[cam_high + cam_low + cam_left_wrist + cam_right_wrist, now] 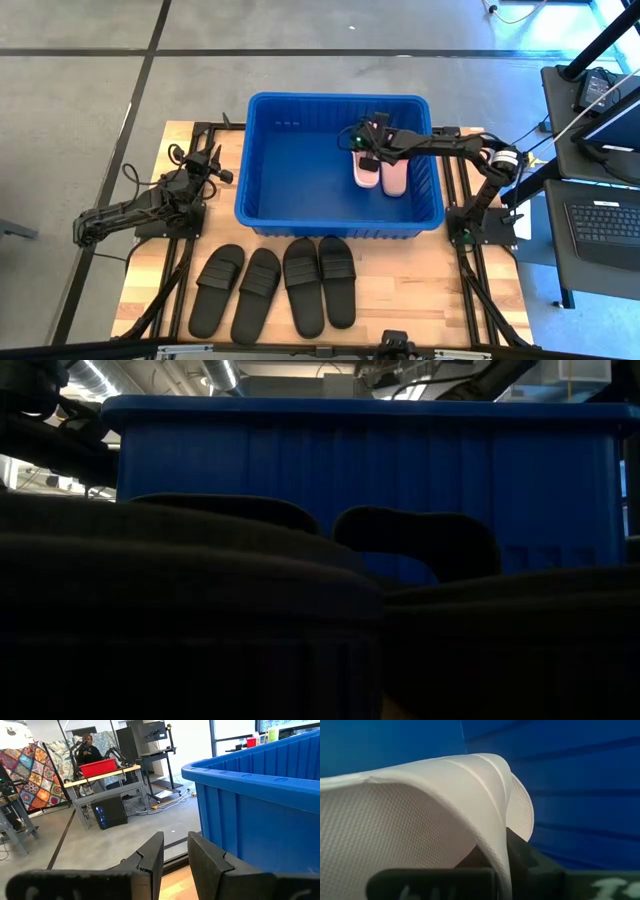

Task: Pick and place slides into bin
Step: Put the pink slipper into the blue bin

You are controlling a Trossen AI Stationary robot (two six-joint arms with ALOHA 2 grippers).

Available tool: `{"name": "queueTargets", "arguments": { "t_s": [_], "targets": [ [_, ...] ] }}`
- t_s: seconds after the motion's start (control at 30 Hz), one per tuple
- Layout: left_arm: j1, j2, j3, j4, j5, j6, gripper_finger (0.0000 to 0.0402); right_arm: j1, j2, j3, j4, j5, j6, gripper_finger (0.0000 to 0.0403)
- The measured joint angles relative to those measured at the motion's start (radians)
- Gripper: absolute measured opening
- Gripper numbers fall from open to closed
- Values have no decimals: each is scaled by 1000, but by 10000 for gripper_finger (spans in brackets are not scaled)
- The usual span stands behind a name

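The blue bin (262, 160) stands at the table's middle, toward the far edge. Two pale pink-white slides (393, 178) lie side by side inside it, at its right. My right gripper (366, 150) reaches into the bin from the right and is shut on the left pale slide (366, 176). Several black slides (320, 285) lie soles down in a row on the table in front of the bin. My left gripper (175, 857) waits empty at the table's left, beside the bin, its fingers a little apart. My right gripper holds the left pale slide by its wide strap, at the strap's edge (496, 840). One finger (522, 855) is under the strap and the other outside it. The slide lies level beside the other pale one; whether it rests on the bin's floor I cannot tell.
The bin's left half (290, 170) holds nothing. The bin's blue wall (260, 815) stands close beside my left gripper. In the low view the black slides (420, 545) fill the foreground before the bin (400, 470). A desk with a laptop (605, 215) stands right of the table.
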Motion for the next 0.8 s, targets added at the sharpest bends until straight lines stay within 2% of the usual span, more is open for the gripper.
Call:
{"name": "queueTargets", "arguments": {
  "t_s": [0.43,0.8],
  "targets": [
    [0,0,0,0,0,0,82,-33,7,0,12,-51,3,12],
    [0,0,0,0,-1,0,82,-36,102,1,11,-36,-18,12]
  ]
}}
